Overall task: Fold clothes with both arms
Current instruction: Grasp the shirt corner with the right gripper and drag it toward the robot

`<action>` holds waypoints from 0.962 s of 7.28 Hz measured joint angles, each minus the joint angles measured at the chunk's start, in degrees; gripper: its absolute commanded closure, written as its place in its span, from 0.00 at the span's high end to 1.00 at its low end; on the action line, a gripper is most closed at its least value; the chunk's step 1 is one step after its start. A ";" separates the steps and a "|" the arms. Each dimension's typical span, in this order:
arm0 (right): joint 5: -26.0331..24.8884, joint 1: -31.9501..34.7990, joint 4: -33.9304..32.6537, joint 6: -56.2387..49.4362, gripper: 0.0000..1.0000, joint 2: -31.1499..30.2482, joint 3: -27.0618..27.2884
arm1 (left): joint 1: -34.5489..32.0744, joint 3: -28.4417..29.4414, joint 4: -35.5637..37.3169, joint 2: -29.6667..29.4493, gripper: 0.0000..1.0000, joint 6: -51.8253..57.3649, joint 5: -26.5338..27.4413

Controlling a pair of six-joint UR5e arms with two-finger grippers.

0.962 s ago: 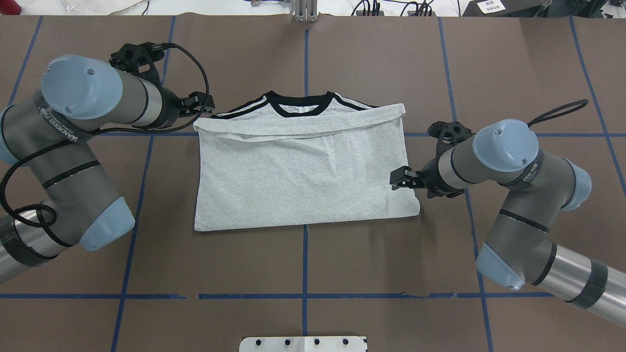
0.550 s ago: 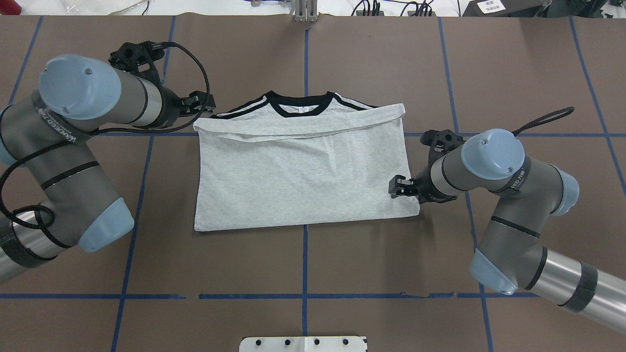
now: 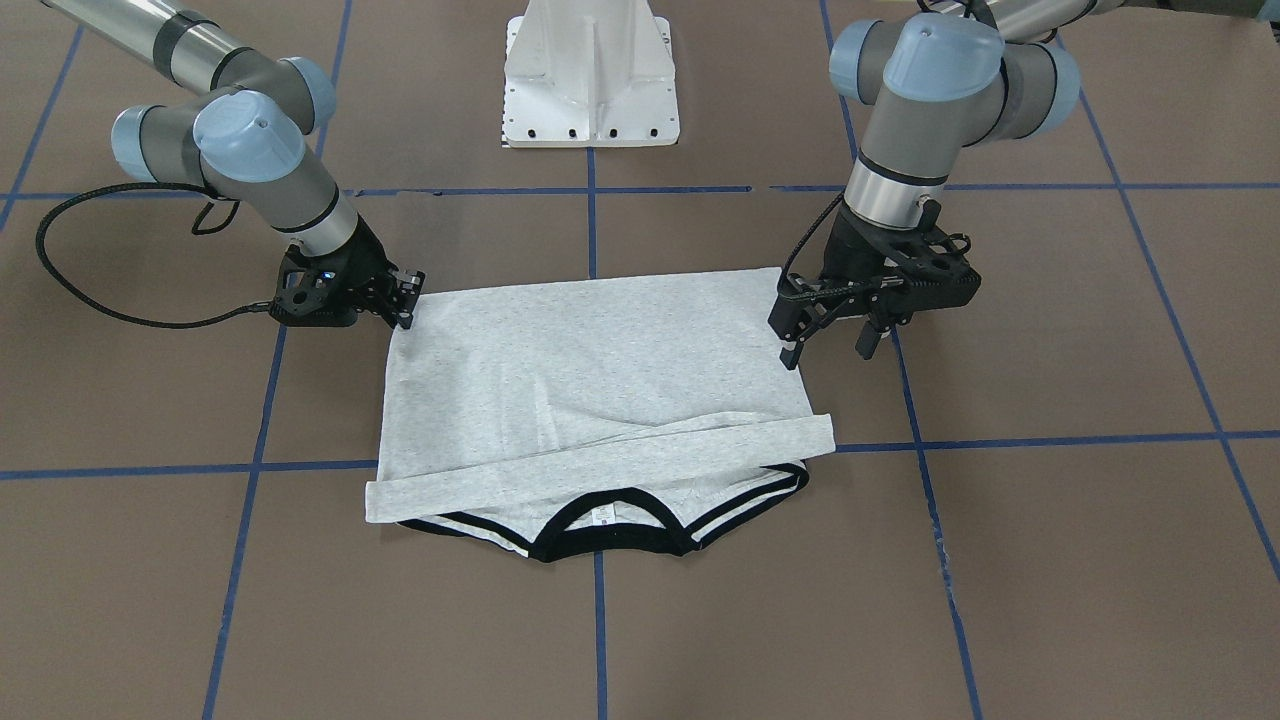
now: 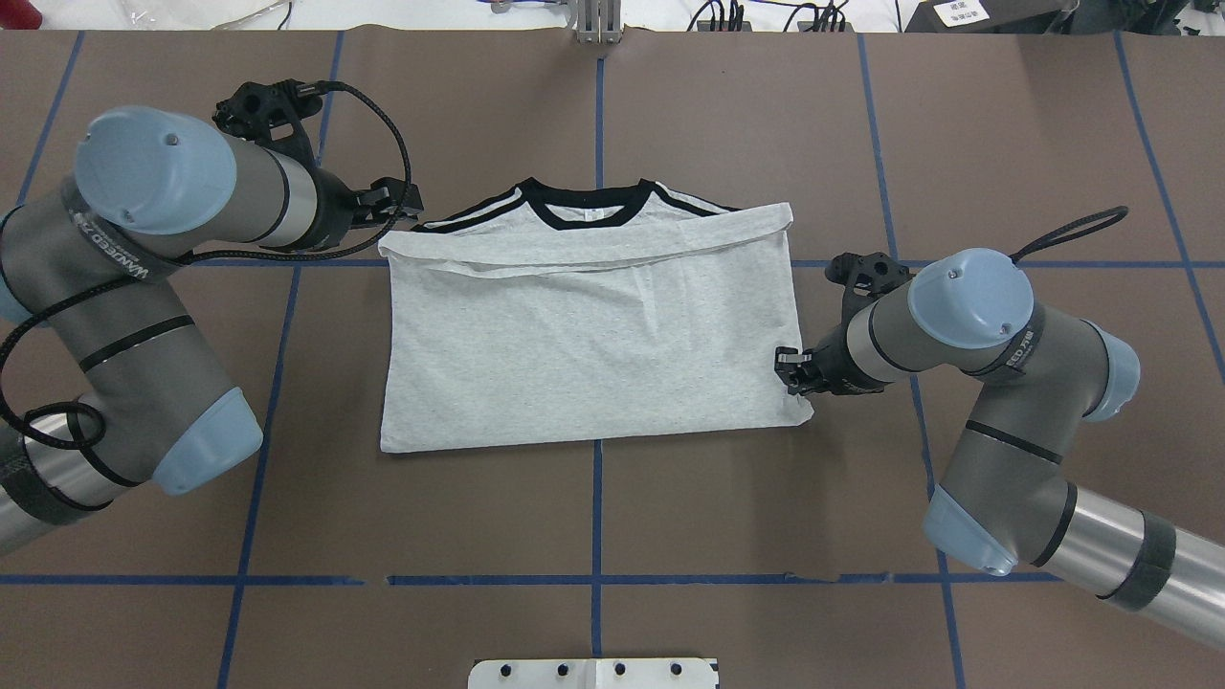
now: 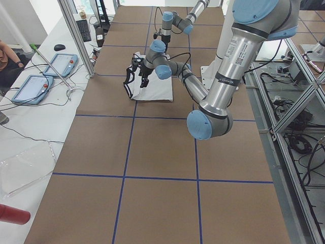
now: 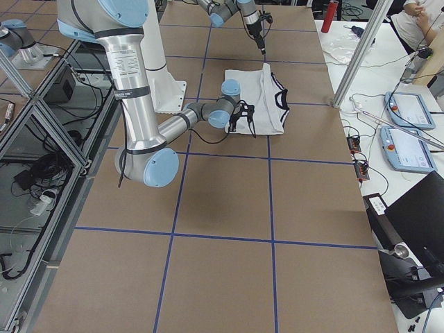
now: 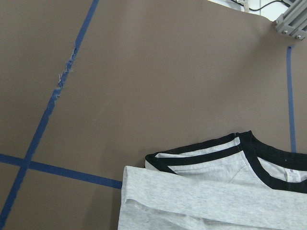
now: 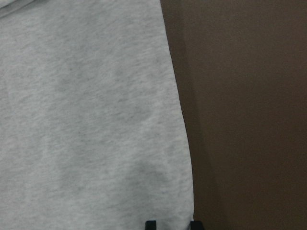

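We see the grey T-shirt (image 4: pixel 584 354) lying flat in the middle of the table (image 4: pixel 593 536). It is folded once, with its hem brought up across the body to just short of the black collar (image 4: pixel 584 208). The collar lies on the side away from the robot, with black shoulder stripes running out from it, and only plain grey cloth faces up.

The right hand (image 4: pixel 792 369) is down at the shirt's right edge, near the corner closest to the robot. In its wrist view two fingertips (image 8: pixel 151 224) stand narrowly apart with the cloth's edge between them. The hand is still closing on the shirt.

The left hand (image 3: pixel 828 350) hangs just beside the far left corner, fingers spread wide, holding nothing.

Blue tape lines (image 4: pixel 595 498) cross the brown table, and the white base (image 3: pixel 590 70) stands at the robot's edge.
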 measured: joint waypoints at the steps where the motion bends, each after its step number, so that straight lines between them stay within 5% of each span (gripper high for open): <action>1: 0.33 0.10 -0.02 0.02 0.00 -1.33 1.29 | 0.00 -0.13 0.03 -0.07 1.00 0.00 0.00; 4: 0.59 -1.05 -0.23 0.17 0.00 -11.29 9.89 | 0.14 -0.43 0.07 -0.14 0.99 -0.14 0.00; 7: 3.22 -9.28 -0.27 1.76 0.00 -24.57 20.62 | 0.55 -0.78 0.07 -0.02 0.99 -1.33 0.16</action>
